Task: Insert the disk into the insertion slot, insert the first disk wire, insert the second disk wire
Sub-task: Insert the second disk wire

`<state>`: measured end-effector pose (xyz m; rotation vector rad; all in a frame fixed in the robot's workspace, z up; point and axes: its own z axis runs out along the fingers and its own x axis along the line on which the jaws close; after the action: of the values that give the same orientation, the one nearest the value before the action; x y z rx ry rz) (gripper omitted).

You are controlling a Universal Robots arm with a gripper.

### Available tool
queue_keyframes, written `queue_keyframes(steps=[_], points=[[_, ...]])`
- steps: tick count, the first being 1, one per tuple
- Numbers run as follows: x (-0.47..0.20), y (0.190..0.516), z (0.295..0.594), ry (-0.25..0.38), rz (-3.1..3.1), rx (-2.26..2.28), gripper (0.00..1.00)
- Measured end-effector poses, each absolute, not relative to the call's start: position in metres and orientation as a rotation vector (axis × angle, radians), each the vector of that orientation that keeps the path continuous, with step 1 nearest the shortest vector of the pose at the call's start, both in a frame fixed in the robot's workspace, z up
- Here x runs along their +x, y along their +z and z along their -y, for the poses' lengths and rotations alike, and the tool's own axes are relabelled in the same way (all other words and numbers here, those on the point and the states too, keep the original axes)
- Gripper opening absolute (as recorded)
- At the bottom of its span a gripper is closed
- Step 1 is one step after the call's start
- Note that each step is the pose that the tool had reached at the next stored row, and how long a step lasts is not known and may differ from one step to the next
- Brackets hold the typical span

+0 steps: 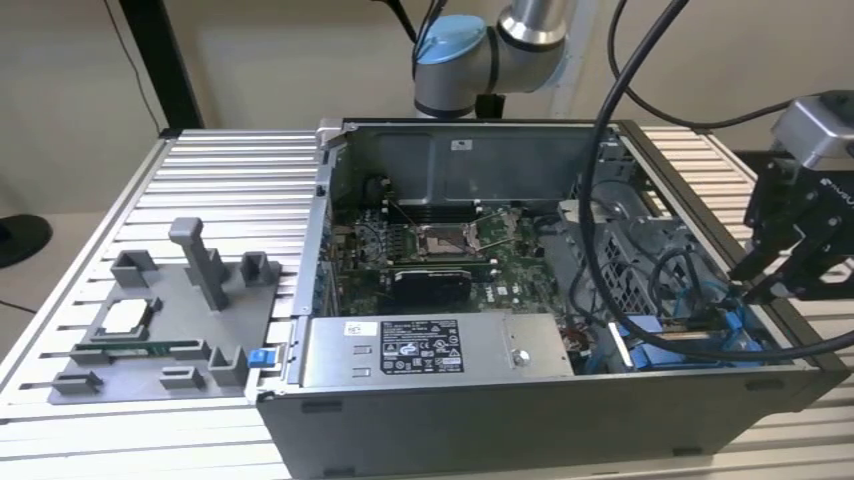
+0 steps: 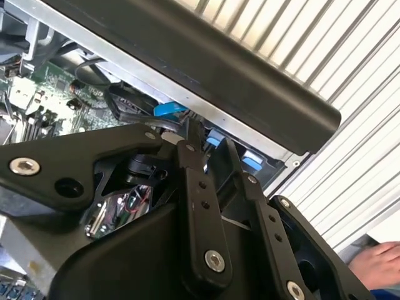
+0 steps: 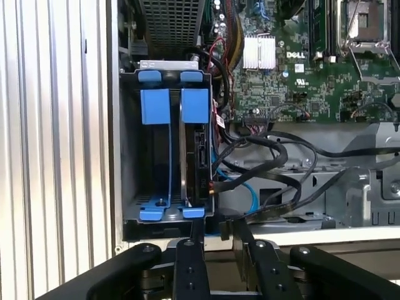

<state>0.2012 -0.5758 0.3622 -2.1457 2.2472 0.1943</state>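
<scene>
The disk (image 3: 200, 156) stands on edge in the insertion slot (image 3: 129, 150), its blue carrier tab (image 3: 195, 105) beside a second blue tab (image 3: 155, 106). In the exterior view the slot (image 1: 667, 350) is at the case's near corner on the exterior view's right. My gripper (image 1: 751, 283) hangs over the case wall just beside it. In both wrist views the gripper (image 3: 219, 229) (image 2: 211, 147) has its fingers open. A thin blue disk wire (image 3: 252, 195) runs up to them, and a bit of blue shows in the gap. Black wires (image 3: 275, 150) loop beside the disk.
A silver labelled power-supply box (image 1: 441, 350) sits next to the slot, and the motherboard (image 1: 427, 250) lies behind it. Thick black cables (image 1: 601, 200) hang across the open case. A grey parts fixture (image 1: 160, 330) lies on the ribbed table. A person's hand (image 2: 381, 262) rests nearby.
</scene>
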Motion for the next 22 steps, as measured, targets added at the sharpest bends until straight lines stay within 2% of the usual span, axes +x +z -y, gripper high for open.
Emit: queue_keyframes(steps=[18,19,22], points=[[0.2074,0.3539,0.5758,0.299,-2.216,-2.119,1.0],[0.2074,0.3536,0.5758,0.307,-2.216,-2.118,0.0],[0.2074,0.3529,0.5759,0.327,-2.216,-2.118,0.0]])
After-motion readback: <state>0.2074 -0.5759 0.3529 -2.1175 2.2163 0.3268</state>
